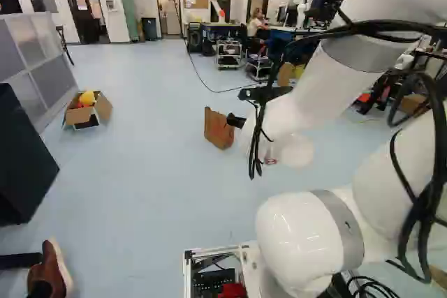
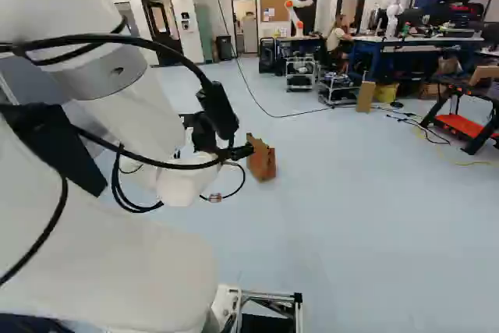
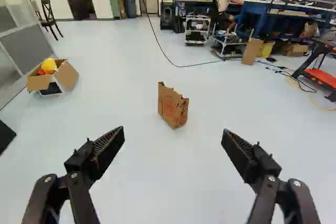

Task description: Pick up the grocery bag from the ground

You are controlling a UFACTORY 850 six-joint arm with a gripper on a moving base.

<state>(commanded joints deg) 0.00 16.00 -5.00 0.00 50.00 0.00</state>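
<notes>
Black tool spread wide and holding nothing; brown paper bag on the floor ahead.
Bag stands upright, apart from the tool, its top edge ragged. Judged light, thin-walled, apt to crumple or tear; best taken by the upper rim, one finger to each face, gently. Reddish marking shows on the near face; from where I stand, no wording can be made out.

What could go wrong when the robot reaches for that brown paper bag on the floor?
The open black two-fingered gripper could knock over the brown paper bag, which stands upright ahead of it. The bag's ragged top edge may tear if pinched there. The gripper might scrape the pale blue floor if reaching low.
</notes>
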